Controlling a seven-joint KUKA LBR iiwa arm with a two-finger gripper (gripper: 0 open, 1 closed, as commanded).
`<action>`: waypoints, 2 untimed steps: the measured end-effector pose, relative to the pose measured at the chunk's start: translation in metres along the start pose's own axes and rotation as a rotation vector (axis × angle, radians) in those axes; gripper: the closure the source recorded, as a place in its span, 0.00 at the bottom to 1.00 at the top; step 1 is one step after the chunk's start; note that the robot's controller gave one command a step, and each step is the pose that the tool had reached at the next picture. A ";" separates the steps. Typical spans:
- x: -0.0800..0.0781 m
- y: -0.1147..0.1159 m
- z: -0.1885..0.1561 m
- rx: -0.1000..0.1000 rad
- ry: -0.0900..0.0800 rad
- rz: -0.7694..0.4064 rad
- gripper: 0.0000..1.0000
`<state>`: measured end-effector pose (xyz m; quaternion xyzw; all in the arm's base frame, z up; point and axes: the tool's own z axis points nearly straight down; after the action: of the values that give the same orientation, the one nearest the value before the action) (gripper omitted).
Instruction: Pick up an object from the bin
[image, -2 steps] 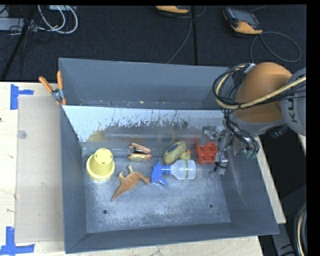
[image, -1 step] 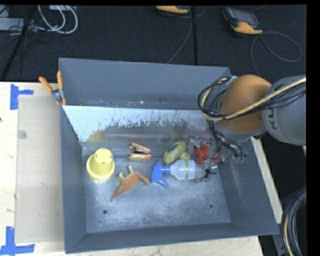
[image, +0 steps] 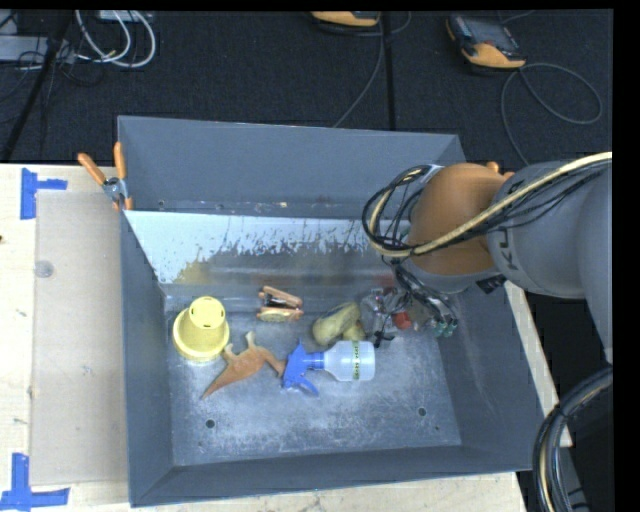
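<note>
A: Step in hand?

B: Approach, by the look of it. The gripper (image: 385, 322) down low in the right half of the grey bin (image: 300, 180), just beside an olive-green pear-shaped lump (image: 338, 322) near mid-floor. No lift yet.

A: Grip?

B: Cannot tell how far open; lost among dark wrist hardware and cables from this angle. Nothing seen clamped in it.

A: Nearest neighbours?

B: One clear spray bottle with blue head (image: 330, 365), lying on its side just below the lump, touching or close to touching. Also a small tan-and-brown piece (image: 279, 303) a little to the left, apart. Further left, an orange-brown dinosaur figure (image: 240, 368) and a yellow cup (image: 200, 328), both well apart from the gripper.

A: Likely target?

B: Probably the olive lump — closest by far. Not confirmed, though; not seen closed round it.

A: Needed next?

B: Judging only: settle squarely over the lump, straddle its narrower width, close, then raise straight up. Worth minding the bottle alongside — could get nudged or pinched in with it. Rounded shape too, so may slip if caught off-centre.
</note>
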<state>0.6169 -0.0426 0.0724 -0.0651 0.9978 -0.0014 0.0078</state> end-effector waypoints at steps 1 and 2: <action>0.002 0.001 0.002 -0.002 0.007 -0.002 0.00; 0.002 0.001 0.002 -0.002 0.007 -0.002 0.00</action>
<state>0.6149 -0.0418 0.0702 -0.0661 0.9978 -0.0008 0.0043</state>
